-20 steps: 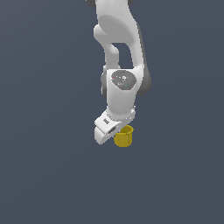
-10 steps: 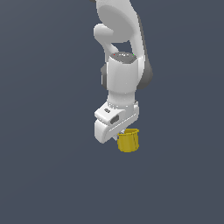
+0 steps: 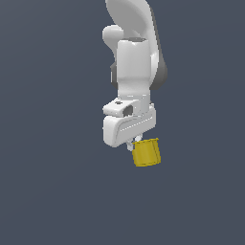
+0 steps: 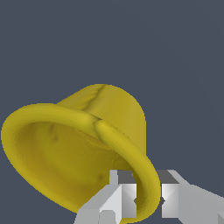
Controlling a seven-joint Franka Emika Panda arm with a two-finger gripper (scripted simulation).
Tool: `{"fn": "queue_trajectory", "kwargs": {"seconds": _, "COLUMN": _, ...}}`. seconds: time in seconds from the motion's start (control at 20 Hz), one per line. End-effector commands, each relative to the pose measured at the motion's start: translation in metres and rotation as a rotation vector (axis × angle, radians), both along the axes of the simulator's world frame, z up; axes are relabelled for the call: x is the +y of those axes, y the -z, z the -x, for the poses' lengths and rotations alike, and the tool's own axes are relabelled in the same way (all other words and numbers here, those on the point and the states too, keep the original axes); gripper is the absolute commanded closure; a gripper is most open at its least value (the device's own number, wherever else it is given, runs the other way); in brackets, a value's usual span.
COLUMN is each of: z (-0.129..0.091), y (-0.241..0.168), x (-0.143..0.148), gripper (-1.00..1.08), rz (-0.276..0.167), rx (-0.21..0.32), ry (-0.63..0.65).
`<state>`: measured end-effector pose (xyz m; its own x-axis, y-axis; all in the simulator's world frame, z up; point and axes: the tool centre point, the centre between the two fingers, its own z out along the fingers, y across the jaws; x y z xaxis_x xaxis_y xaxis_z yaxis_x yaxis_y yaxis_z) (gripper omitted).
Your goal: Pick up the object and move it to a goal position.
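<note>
1. Arm [image 3: 136, 62]: white Franka, reaching down from twelve o'clock in the exterior view against a plain dark grey backdrop.
2. Gripper [image 3: 131, 143]: white body, fingers pointing down; the fingertips [image 4: 124, 197] stand on either side of the cup's rim, closed down on its wall.
3. Yellow cup [image 3: 146, 152]: plain cylinder with a raised rim band, hanging just below the gripper body at about five o'clock from it, slightly tilted. In the wrist view its open mouth [image 4: 65, 162] faces the camera, its rim passing between the two fingers.
</note>
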<state>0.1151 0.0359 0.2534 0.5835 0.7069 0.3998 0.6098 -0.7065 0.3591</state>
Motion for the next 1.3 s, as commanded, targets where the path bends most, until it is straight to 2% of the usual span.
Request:
{"fn": "queue_trajectory", "kwargs": {"seconds": 0.0, "z": -0.003, "y": -0.018, "x": 0.002, "gripper": 1.08, "rz": -0.009, "rx": -0.067, "ry": -0.009}}
{"fn": "queue_trajectory", "kwargs": {"seconds": 0.35, "z": -0.005, "y": -0.059, "x": 0.007, "gripper": 1.08, "rz": -0.032, "rx": -0.231, "ry": -0.034}}
{"fn": "queue_trajectory", "kwargs": {"seconds": 0.65, "z": -0.003, "y": -0.085, "x": 0.010, "gripper": 1.08, "rz": -0.048, "rx": -0.333, "ry": -0.050}}
{"fn": "queue_trajectory", "kwargs": {"seconds": 0.95, "z": 0.000, "y": -0.099, "x": 0.011, "gripper": 1.08, "rz": -0.058, "rx": -0.391, "ry": -0.060}}
{"fn": "queue_trajectory", "kwargs": {"seconds": 1.25, "z": 0.000, "y": -0.102, "x": 0.012, "gripper": 1.08, "rz": -0.062, "rx": -0.407, "ry": -0.063}}
